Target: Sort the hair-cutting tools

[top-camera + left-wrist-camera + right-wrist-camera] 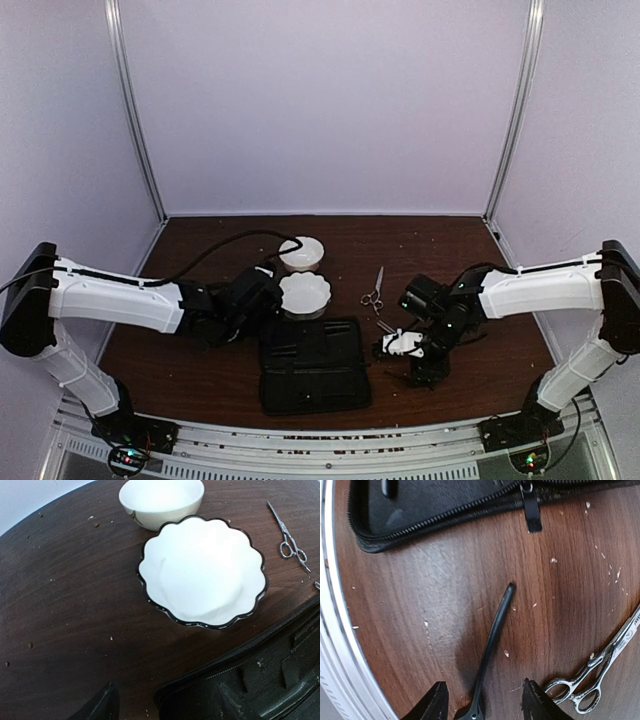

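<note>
One pair of silver scissors lies on the brown table right of the bowls; the left wrist view shows this pair at its right edge. A thin black stick tool lies on the wood, its wider end between my right gripper's open fingers, which do not touch it. Another pair of silver scissors lies just behind that gripper. My right gripper hangs beside the case's right edge. My left gripper is open and empty, one finger above the case corner, short of the scalloped bowl.
A white scalloped bowl with a dark rim and a plain round white bowl stand at the table's middle back. A flat black zippered case lies near the front. The table's metal front rail runs close to my right gripper.
</note>
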`<state>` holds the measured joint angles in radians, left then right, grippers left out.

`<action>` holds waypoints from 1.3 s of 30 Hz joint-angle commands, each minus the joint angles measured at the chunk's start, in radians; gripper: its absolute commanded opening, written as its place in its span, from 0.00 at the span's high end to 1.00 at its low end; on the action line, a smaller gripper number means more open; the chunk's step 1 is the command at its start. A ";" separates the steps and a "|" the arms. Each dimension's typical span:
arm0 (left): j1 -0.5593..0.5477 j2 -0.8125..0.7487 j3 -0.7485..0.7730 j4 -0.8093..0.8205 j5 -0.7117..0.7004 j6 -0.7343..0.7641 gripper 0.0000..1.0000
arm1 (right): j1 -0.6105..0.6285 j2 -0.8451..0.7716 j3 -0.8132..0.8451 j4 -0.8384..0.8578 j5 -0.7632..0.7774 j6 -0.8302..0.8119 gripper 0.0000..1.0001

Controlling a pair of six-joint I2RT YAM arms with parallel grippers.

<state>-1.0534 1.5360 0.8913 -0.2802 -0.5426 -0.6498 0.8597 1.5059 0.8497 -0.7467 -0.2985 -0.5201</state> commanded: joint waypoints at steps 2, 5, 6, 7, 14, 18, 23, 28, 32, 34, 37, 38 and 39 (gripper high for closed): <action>0.051 -0.036 -0.068 0.049 0.067 -0.167 0.35 | 0.016 0.016 -0.001 0.008 0.092 0.022 0.49; 0.074 -0.053 -0.106 0.072 0.079 -0.195 0.36 | 0.019 0.026 -0.008 0.006 0.097 0.023 0.55; 0.079 -0.057 -0.112 0.074 0.079 -0.201 0.37 | 0.020 0.029 -0.010 0.008 0.099 0.023 0.58; 0.084 -0.060 -0.115 0.074 0.078 -0.208 0.38 | 0.023 0.031 -0.012 0.009 0.100 0.022 0.60; 0.087 -0.058 -0.120 0.070 0.077 -0.224 0.40 | 0.037 0.050 -0.012 0.009 0.102 0.020 0.65; 0.087 -0.084 -0.138 0.081 0.073 -0.230 0.40 | 0.039 0.051 -0.014 0.008 0.101 0.023 0.65; 0.087 -0.102 -0.138 0.060 0.074 -0.231 0.40 | 0.039 0.063 -0.019 0.009 0.120 0.028 0.71; 0.087 -0.094 -0.147 0.055 0.091 -0.267 0.38 | 0.038 0.089 -0.013 -0.001 0.119 0.038 0.91; 0.087 -0.097 -0.156 0.095 0.148 -0.279 0.34 | 0.038 0.095 -0.002 -0.003 0.116 0.044 1.00; 0.087 -0.104 -0.167 0.122 0.171 -0.283 0.34 | 0.036 0.086 0.001 -0.002 0.116 0.047 1.00; 0.087 -0.100 -0.169 0.111 0.189 -0.308 0.40 | 0.032 0.067 0.006 0.000 0.114 0.049 1.00; 0.087 -0.095 -0.167 0.101 0.193 -0.317 0.42 | 0.028 0.062 0.006 0.003 0.114 0.048 1.00; 0.087 -0.090 -0.166 0.092 0.196 -0.328 0.44 | 0.026 0.058 0.004 0.006 0.113 0.048 1.00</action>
<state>-0.9710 1.4517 0.7319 -0.2104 -0.3843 -0.9325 0.8913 1.5738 0.8486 -0.7425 -0.1967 -0.4835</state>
